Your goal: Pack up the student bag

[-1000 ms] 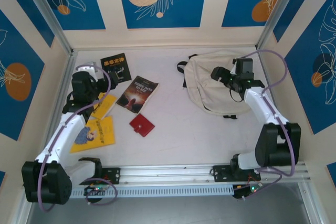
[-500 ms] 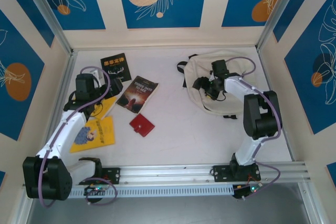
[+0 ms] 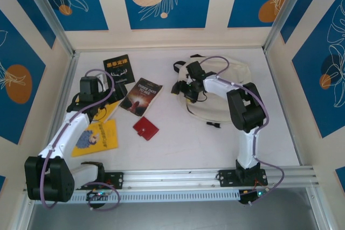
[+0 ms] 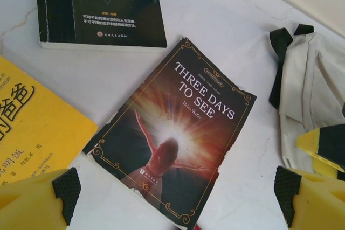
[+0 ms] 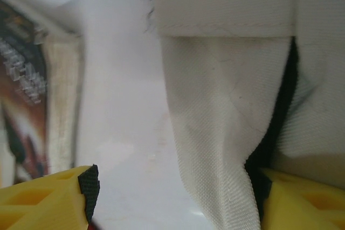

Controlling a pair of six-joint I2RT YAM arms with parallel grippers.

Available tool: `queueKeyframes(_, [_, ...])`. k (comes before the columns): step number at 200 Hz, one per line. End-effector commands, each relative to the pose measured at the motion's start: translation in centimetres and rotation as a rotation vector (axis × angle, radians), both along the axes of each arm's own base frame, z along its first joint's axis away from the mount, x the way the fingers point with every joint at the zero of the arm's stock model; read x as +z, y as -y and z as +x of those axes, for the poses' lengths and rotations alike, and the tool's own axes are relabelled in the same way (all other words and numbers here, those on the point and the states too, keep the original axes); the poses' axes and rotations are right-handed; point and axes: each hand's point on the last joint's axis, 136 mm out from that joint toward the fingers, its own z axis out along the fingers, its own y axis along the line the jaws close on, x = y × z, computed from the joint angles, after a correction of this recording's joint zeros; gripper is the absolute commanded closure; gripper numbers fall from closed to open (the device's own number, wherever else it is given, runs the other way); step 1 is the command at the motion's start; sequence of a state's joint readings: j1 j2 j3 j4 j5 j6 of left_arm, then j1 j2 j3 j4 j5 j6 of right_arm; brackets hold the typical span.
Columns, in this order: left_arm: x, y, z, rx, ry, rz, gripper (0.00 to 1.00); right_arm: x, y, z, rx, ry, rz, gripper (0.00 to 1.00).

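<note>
The student bag (image 3: 223, 92), cream with black straps, lies at the back right of the table. My right gripper (image 3: 186, 89) is at its left edge. In the right wrist view a fold of the bag's cream fabric (image 5: 226, 106) hangs between the wide-apart jaws of the right gripper (image 5: 175, 197); the right finger sits by the black trim and the left pad is clear of the cloth. My left gripper (image 3: 108, 100) hovers open over the "Three Days to See" book (image 4: 178, 133), the left gripper (image 4: 175, 197) holding nothing. The bag's strap and corner (image 4: 312, 95) show at the right of that view.
A black book (image 3: 119, 68) lies at the back left. Two yellow books (image 3: 97, 136) rest under my left arm. A red wallet (image 3: 146, 128) sits near the table's middle. Side walls and the front rail (image 3: 178, 179) bound the table.
My right arm has swung left across the bag to its left edge, and the bag has shifted left with it. Its jaws have narrowed a little. The left gripper has crept toward the book.
</note>
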State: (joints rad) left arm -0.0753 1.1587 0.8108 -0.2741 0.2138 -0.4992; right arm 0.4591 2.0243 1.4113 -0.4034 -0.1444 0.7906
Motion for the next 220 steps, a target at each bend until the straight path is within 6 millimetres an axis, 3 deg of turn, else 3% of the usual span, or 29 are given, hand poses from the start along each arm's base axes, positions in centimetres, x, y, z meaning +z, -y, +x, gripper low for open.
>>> queueKeyframes(1, [0.6,0.8,0.1,-0.026,-0.01,-0.019,0.06,2.7,-6.8,-0.6,0.117,-0.031,0.215,0.25])
queueKeyframes(28, [0.8,1.8,0.2,-0.066,-0.019,-0.042,0.08,3.4,-10.2,0.5,0.161,-0.019,0.227,0.27])
queueKeyframes(52, [0.9,2.9,0.3,-0.102,-0.03,-0.051,0.09,4.6,-9.4,1.4,0.158,0.019,0.171,0.29])
queueKeyframes(80, [0.8,4.6,0.2,-0.153,-0.053,-0.051,0.11,6.7,-3.6,1.0,0.106,0.089,0.03,0.29])
queueKeyframes(102, [0.6,7.6,0.1,-0.224,-0.076,-0.063,0.15,7.1,3.4,-0.5,-0.006,0.103,-0.056,0.28])
queueKeyframes(133, [-0.2,14.5,-0.3,-0.359,-0.118,-0.05,0.25,5.5,12.8,-3.1,-0.177,0.058,-0.124,0.28])
queueKeyframes(148, [-0.7,18.4,-0.5,-0.42,-0.136,-0.065,0.35,4.3,16.8,-4.0,-0.255,0.028,-0.174,0.3])
queueKeyframes(180, [-2.7,26.0,-1.4,-0.515,-0.171,-0.055,0.49,2.3,21.2,-4.6,-0.341,-0.019,-0.214,0.34])
queueKeyframes(220, [-6.0,33.5,-2.6,-0.613,-0.237,-0.052,0.62,-0.5,22.6,-3.5,-0.394,-0.083,-0.162,0.41])
